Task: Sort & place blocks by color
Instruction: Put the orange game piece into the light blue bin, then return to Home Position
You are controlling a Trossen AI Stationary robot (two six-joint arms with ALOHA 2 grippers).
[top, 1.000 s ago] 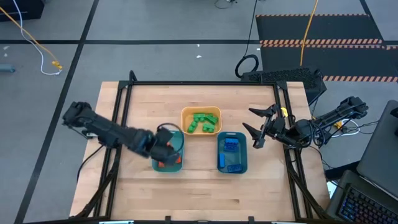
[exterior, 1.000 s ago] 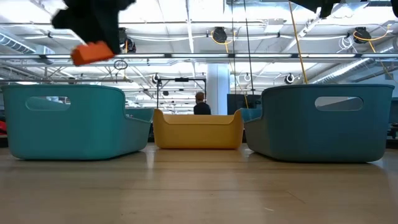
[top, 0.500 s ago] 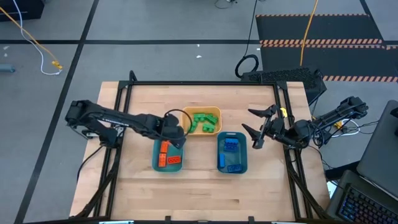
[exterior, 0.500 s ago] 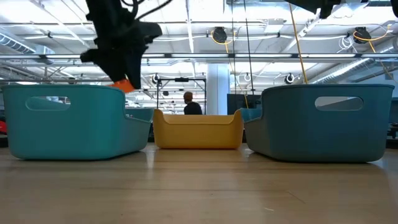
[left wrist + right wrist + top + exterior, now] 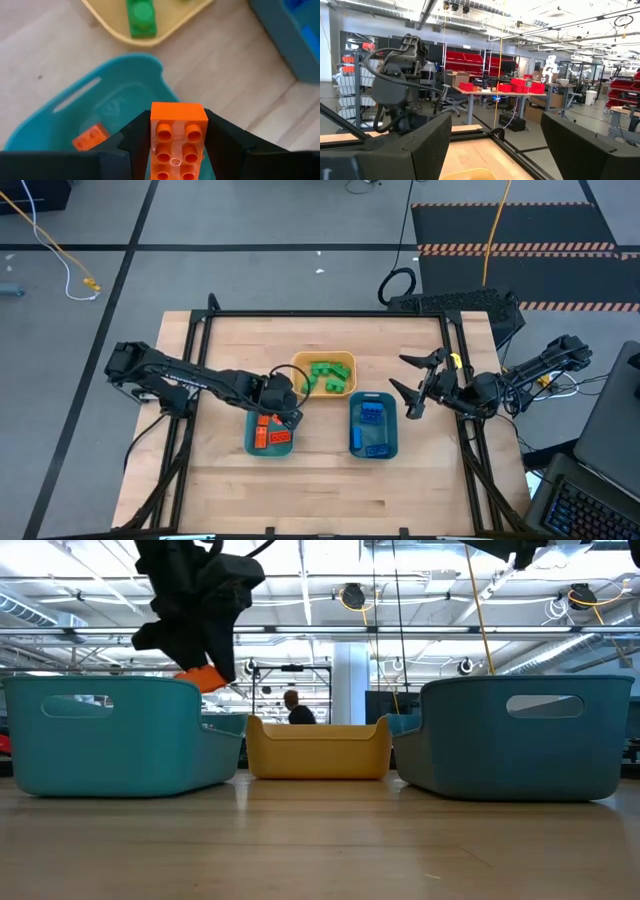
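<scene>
My left gripper (image 5: 283,402) hangs over the far end of the left teal bin (image 5: 250,442), shut on an orange studded brick (image 5: 177,142) that also shows above the bin's rim in the low view (image 5: 203,678). Other orange bricks (image 5: 270,435) lie on that bin's floor. Green bricks (image 5: 325,375) lie in the yellow bin (image 5: 298,362); blue bricks (image 5: 372,420) lie in the right teal bin (image 5: 392,430). My right gripper (image 5: 412,385) waits open at the table's right edge. My left gripper pinches the orange brick by its two long side walls (image 5: 152,135), one finger (image 5: 132,142) on each side and the studded face toward the wrist camera. The fingers come from above, pointing down. The brick is lifted clear, hanging over the left teal bin's inside.
The three bins stand close together in the table's middle, the yellow one behind the two teal ones. Bare wood (image 5: 320,490) lies along the near side. A black frame (image 5: 320,314) borders the table. A person stands far off in the room (image 5: 291,708).
My left gripper carried the orange brick from over the left teal bin's near part toward the table's far edge and slightly right, then came back a little toward the near edge. It stayed shut on the brick, which shows lower in the low view. The right arm kept still.
</scene>
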